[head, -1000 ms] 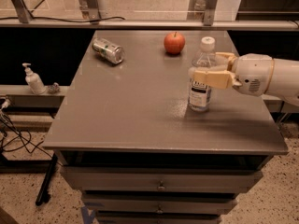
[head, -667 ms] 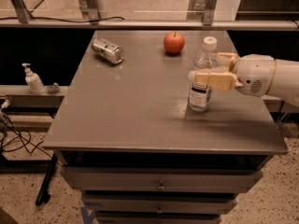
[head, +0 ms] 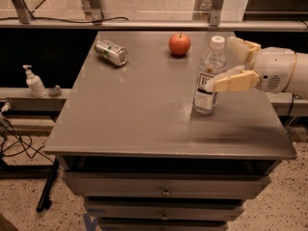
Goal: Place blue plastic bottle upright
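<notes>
Tool [head: 227,63] has opened, right of upright blue plastic bottle [head: 207,83].

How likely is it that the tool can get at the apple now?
Probably yes. The tool, open beside the upright blue plastic bottle at the table's right side, has the apple close by, farther back; only the bottle stands near its path.

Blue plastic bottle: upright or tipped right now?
Upright: the blue plastic bottle stands base-down on the table, cap on top; the hand, open, sits beside it.
</notes>
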